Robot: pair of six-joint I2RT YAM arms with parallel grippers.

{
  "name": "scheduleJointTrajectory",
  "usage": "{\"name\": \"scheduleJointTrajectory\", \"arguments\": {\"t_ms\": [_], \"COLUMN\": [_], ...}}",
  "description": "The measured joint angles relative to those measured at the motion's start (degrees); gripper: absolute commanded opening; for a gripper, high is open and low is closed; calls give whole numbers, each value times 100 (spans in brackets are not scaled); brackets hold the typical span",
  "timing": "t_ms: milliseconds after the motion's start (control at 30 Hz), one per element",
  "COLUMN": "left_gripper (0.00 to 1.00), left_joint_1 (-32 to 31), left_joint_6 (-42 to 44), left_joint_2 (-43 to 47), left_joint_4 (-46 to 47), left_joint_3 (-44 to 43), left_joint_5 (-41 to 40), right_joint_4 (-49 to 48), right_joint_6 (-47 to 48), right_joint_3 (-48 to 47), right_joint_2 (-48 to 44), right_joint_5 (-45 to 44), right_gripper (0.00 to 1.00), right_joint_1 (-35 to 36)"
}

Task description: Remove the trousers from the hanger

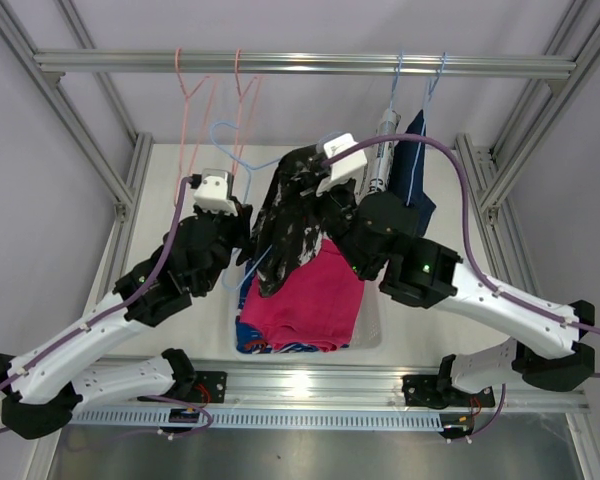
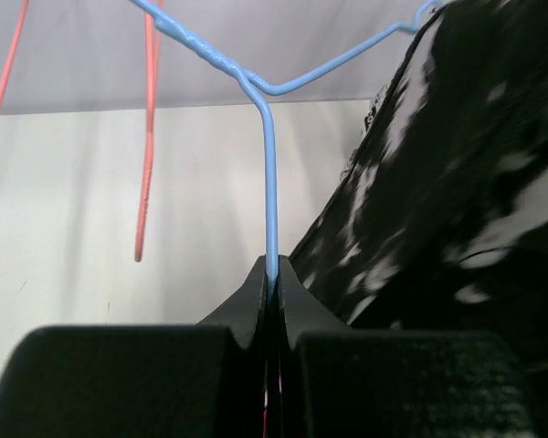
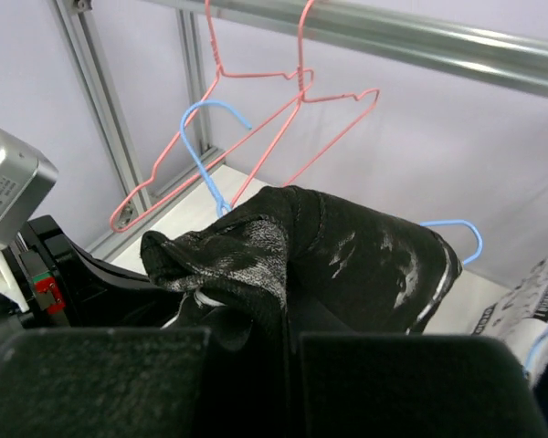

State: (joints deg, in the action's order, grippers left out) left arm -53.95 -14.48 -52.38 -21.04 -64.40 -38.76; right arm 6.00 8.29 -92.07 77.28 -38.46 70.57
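The black trousers with white pattern (image 1: 290,225) (image 2: 457,182) (image 3: 347,255) hang between my two grippers, still draped over one end of a blue wire hanger (image 1: 242,168) (image 3: 201,137). My left gripper (image 1: 242,215) (image 2: 270,276) is shut on the hanger's thin blue wire (image 2: 269,182), just left of the cloth. My right gripper (image 1: 330,200) (image 3: 288,319) is shut on a bunched fold of the black trousers, which hides its fingertips. Pink trousers (image 1: 315,295) lie on a pile below, with a blue, red and white pair (image 1: 280,345) beneath them.
Two empty pink hangers (image 1: 195,100) (image 3: 256,119) hang from the metal rail (image 1: 310,65) at the left. At the right, blue hangers carry white printed trousers (image 1: 382,150) and dark blue denim ones (image 1: 417,175). Frame posts (image 1: 125,190) flank the table.
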Motion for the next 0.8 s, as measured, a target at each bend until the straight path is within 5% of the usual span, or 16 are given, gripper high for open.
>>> {"name": "scheduleJointTrajectory", "arguments": {"t_ms": [500, 800], "left_gripper": [0, 0], "left_joint_1": [-31, -743], "left_joint_6": [151, 592], "left_joint_2": [-63, -590], "left_joint_4": [240, 339], "left_joint_3": [142, 223], "left_joint_5": [437, 234], "right_joint_4": [348, 103], "right_joint_6": [337, 275], "right_joint_3": [-782, -1215], "right_joint_2": [-863, -356], "right_joint_5": [-424, -428], "right_gripper": [0, 0], "right_joint_1": [-122, -361]}}
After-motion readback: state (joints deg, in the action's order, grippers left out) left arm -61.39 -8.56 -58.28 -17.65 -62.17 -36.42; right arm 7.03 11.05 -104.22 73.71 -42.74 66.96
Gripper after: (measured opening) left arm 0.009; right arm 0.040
